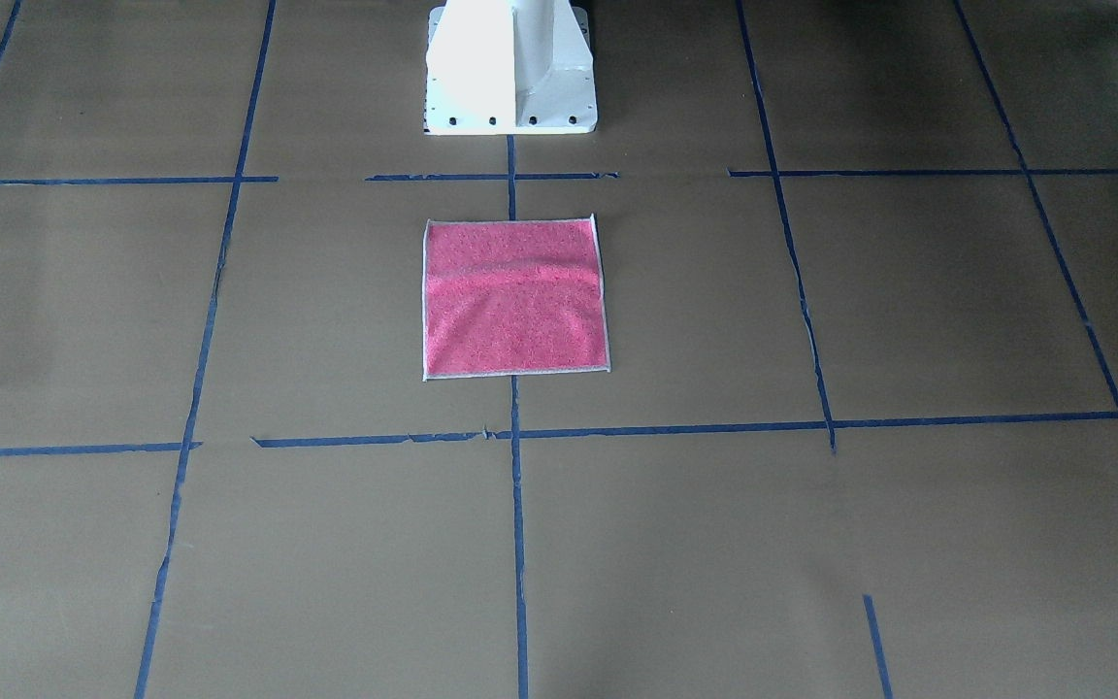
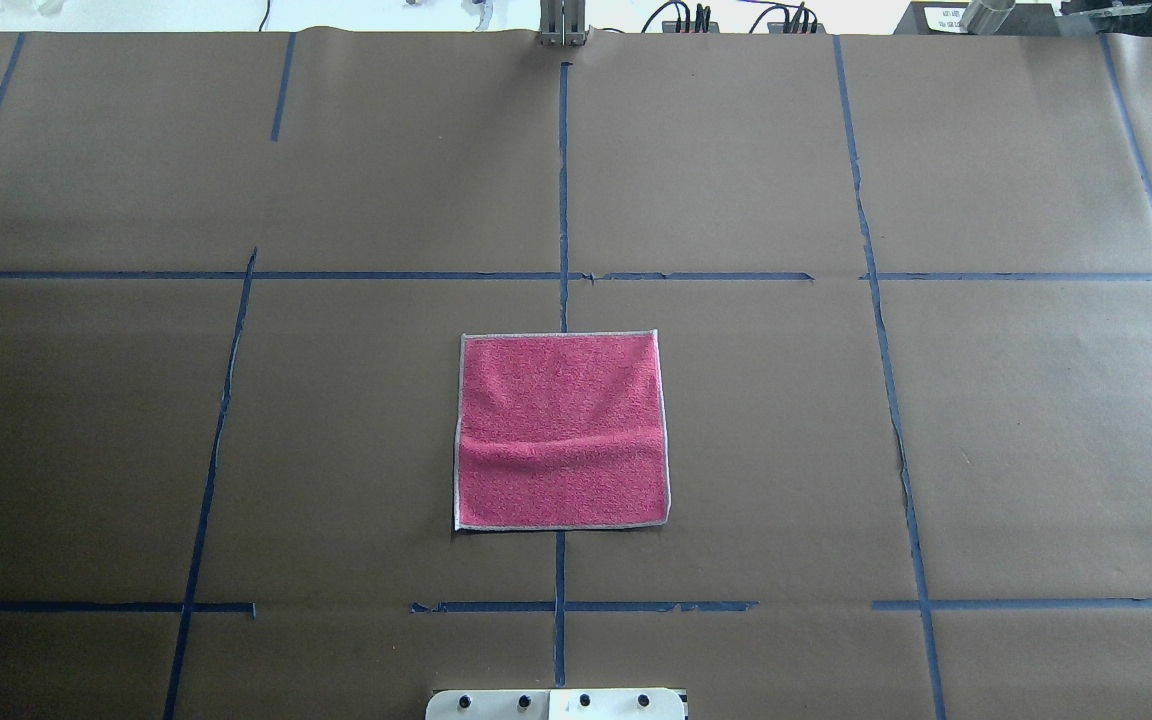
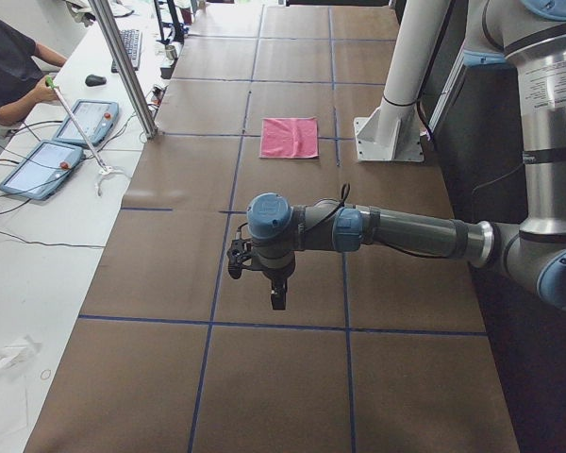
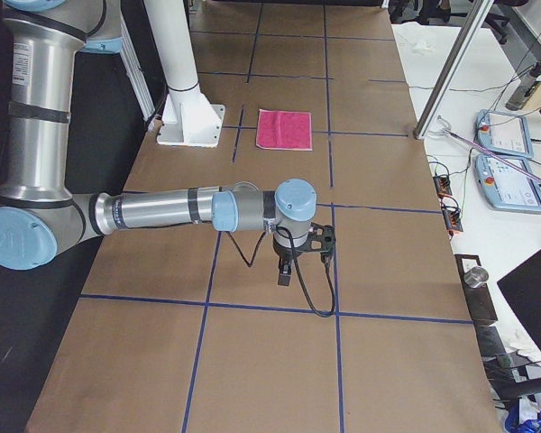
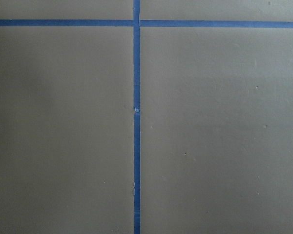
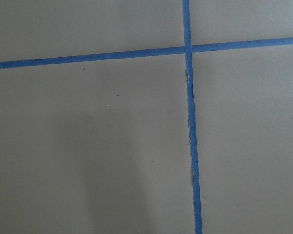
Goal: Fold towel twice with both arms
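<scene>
Pedestal (image 1: 510, 68), white, flanged, bolt holes along the foot; fixed at the robot's edge of the desk (image 2: 1036, 450).

Towel (image 2: 561, 430): just in front of the pedestal, apart from it, centred on it. Laid flat and unfolded, pink face up, pale stitched border on all four sides. One soft ridge across it, parallel to the pedestal's front, in the half nearer the pedestal. Nothing touching it.

Desk covering: brown paper, matt, lightly creased, across the whole top. Blue tape lines (image 2: 561, 180) in a large grid; one line straight out from the pedestal, passing under the towel; several lines broken or torn at the crossings.

Left arm (image 3: 406, 234): reaching level over the desk, well out from the pedestal toward the desk's left end. Left claw (image 3: 278, 302) pointing down above bare paper, well apart from the towel; released or clenched, cannot tell. Wrist view: paper and crossing tape only.

Right arm (image 4: 162, 209): same posture, well out from the pedestal toward the right end. Right claw (image 4: 286, 275) pointing down over paper near a tape line; state likewise impossible to tell.

Beyond the desk, across from the pedestal: aluminium post (image 3: 123, 66), white bench (image 3: 38, 245) with two tablet pendants (image 3: 85, 121), cables, keyboard; seated operator (image 3: 9, 66) in dark clothing.
</scene>
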### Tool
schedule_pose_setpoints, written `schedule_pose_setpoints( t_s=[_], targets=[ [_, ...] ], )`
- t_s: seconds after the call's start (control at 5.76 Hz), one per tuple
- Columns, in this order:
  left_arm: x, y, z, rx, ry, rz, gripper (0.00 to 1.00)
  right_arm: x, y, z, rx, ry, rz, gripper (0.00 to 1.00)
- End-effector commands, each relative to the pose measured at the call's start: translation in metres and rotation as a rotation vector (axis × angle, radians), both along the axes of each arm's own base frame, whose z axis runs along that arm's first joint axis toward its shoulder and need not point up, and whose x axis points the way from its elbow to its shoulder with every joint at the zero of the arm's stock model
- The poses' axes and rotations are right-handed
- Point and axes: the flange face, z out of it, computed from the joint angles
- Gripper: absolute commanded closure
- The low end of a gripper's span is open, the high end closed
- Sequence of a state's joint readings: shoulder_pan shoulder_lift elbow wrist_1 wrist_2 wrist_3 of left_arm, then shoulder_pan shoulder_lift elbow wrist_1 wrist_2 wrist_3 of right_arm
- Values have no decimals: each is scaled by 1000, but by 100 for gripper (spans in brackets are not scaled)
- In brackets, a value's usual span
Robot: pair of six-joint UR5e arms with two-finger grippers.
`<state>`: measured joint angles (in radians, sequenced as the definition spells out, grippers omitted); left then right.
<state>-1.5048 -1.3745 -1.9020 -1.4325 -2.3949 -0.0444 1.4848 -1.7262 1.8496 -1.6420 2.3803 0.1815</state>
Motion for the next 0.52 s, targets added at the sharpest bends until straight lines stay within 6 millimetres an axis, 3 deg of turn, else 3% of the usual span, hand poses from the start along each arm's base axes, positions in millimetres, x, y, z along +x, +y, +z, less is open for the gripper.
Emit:
schedule_pose_setpoints(
  t_s=[0.0,0.35],
  targets=[
    [2,0,-9,-11,-4,5,0,0,2,-2,-1,-8,2,0],
    [2,1,-27,25,1,4,0,-1,-3,-13,24,-9,2,0]
  ],
)
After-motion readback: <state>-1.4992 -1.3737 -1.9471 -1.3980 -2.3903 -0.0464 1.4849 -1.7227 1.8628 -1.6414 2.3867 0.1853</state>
